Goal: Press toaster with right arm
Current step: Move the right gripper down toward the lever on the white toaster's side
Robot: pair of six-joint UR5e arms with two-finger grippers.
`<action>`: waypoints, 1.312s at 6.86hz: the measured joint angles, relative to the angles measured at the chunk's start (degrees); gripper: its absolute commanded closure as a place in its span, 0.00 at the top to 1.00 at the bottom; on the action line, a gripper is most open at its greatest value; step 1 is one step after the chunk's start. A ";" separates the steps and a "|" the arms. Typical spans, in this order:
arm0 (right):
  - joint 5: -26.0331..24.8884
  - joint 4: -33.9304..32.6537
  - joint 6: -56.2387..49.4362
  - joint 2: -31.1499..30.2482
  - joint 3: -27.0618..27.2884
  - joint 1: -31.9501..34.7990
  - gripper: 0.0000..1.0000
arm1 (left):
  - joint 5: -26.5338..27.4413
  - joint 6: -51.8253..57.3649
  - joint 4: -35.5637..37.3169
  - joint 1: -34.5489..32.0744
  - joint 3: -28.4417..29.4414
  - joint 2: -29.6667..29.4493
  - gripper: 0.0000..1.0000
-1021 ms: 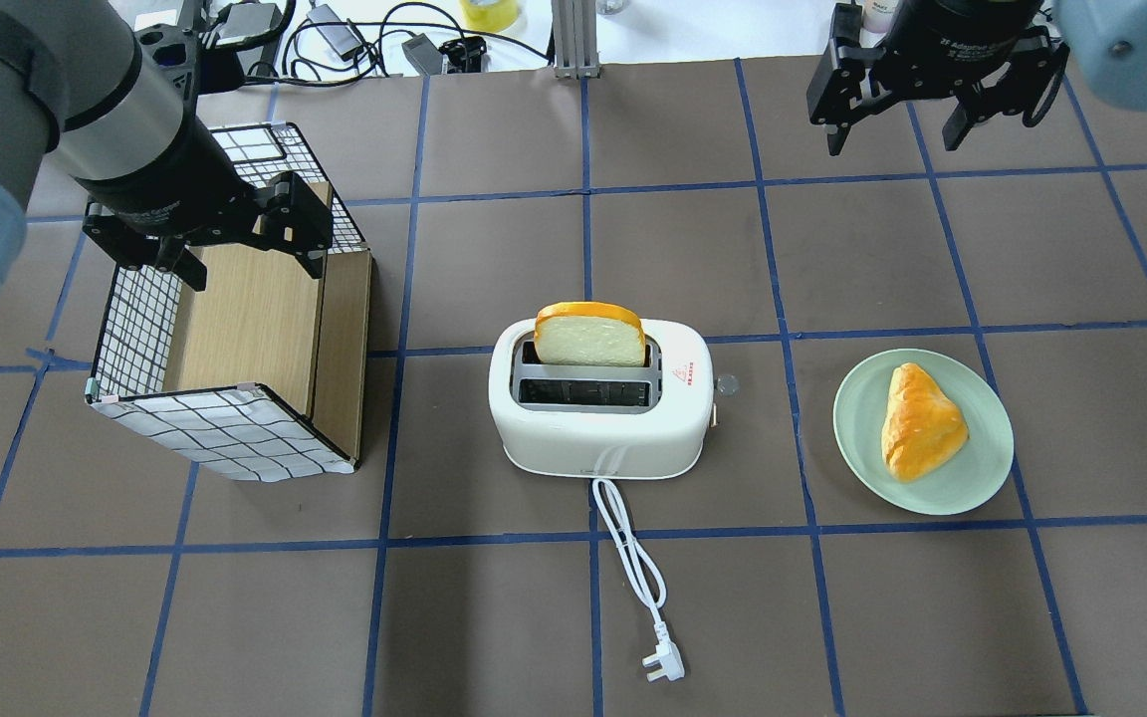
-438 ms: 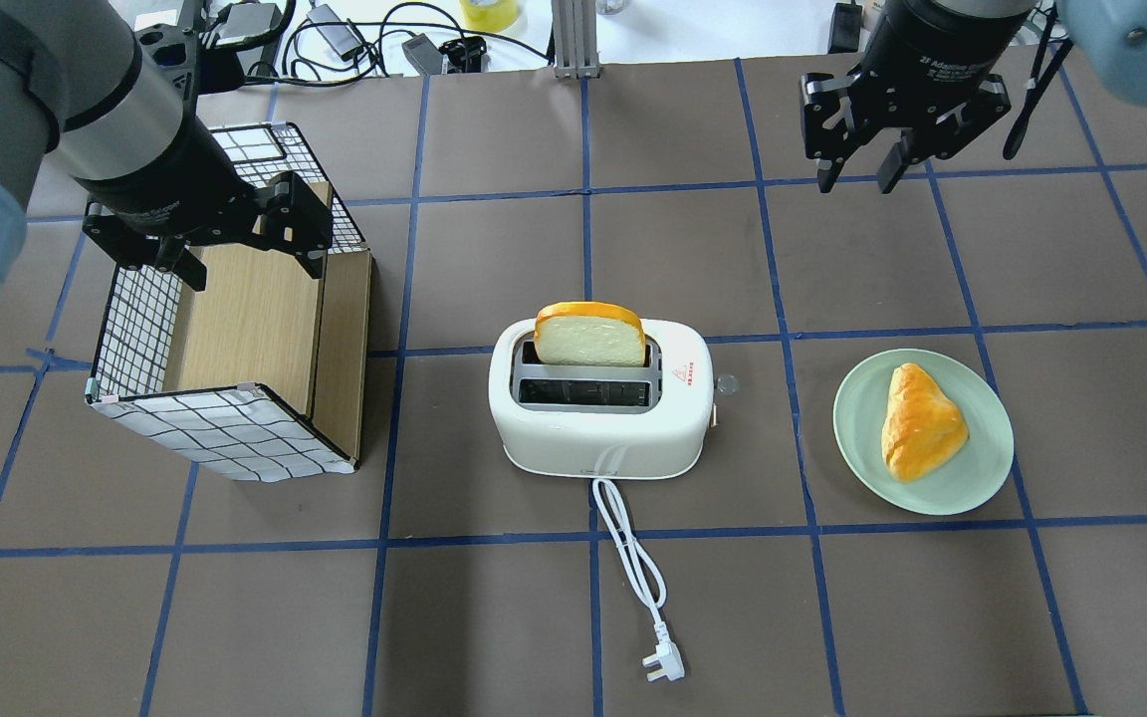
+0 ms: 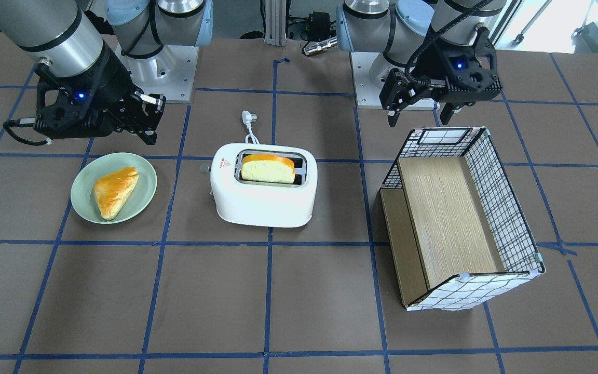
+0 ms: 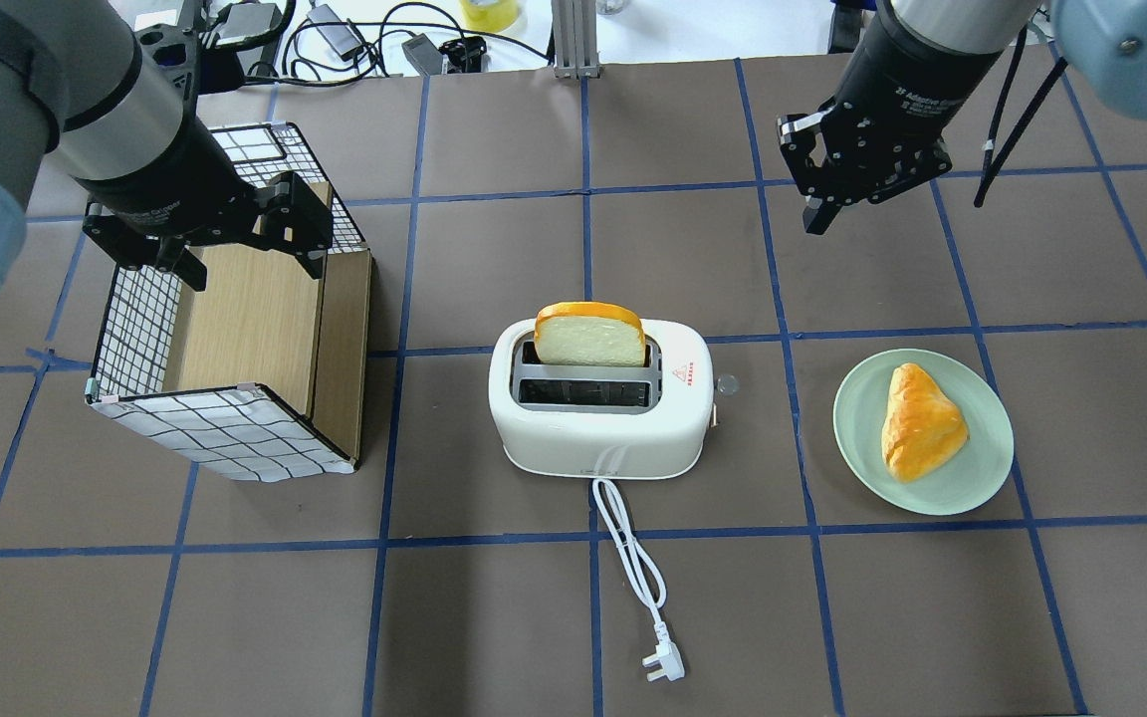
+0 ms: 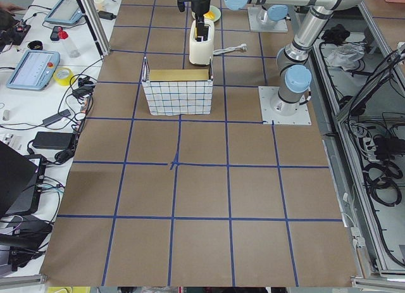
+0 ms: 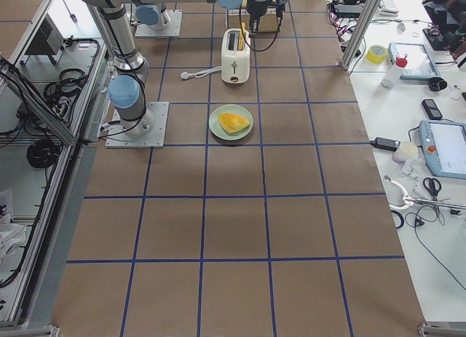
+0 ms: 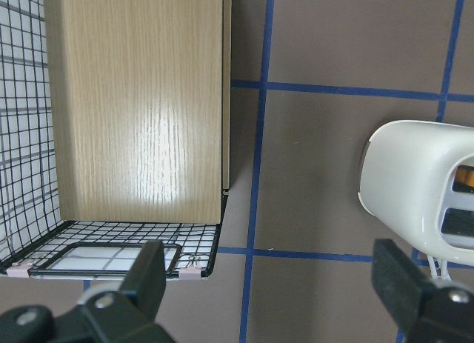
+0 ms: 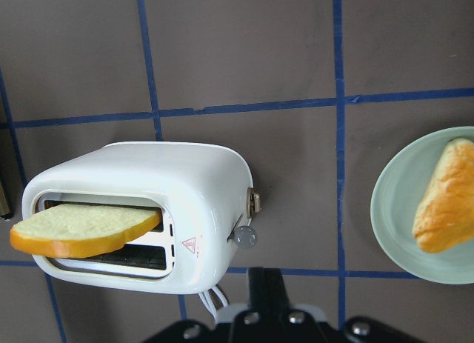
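Front-facing view: the toaster (image 3: 262,200) stands upright mid-table, its long axis running side to side along the robot's front. A bread slice (image 3: 268,169) stands in the slot farther from the robot. The right gripper (image 3: 149,136) hangs above the table between the robot's base and the plate (image 3: 146,179), clear of the toaster, fingers pressed together. The left gripper (image 3: 417,120) hangs over the basket's (image 3: 506,208) robot-side rim, jaws wide, holding nothing.

Overhead view: the toaster's lever (image 4: 716,408) is on the end facing the plate, on the robot's right. The cord (image 4: 633,558) leaves the long side that is lower in this view and ends in a plug (image 4: 663,665) lying on the table. The right gripper is well apart from the toaster, farther up this view and to its right. A pastry (image 4: 922,423) lies on the plate.

Left side view: the toaster is seen end-on beyond the basket.

Left wrist view: jaws spread wide, empty; basket below, the toaster's rounded end at the right edge.

Right wrist view: jaws closed on nothing; the lever sits just above a small round knob (image 8: 245,237) on the toaster's end.
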 measured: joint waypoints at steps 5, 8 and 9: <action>11.10 -9.38 -5.23 1.41 16.30 -2.83 0.00 | 0.02 0.00 0.00 0.02 0.00 0.00 1.00; 13.04 -14.44 -8.10 2.24 21.12 -2.99 0.00 | 0.00 0.00 0.00 -0.01 0.00 0.00 1.00; 13.09 -16.25 -8.19 2.78 22.31 -3.00 0.00 | 0.01 0.00 0.00 -0.01 0.00 0.00 1.00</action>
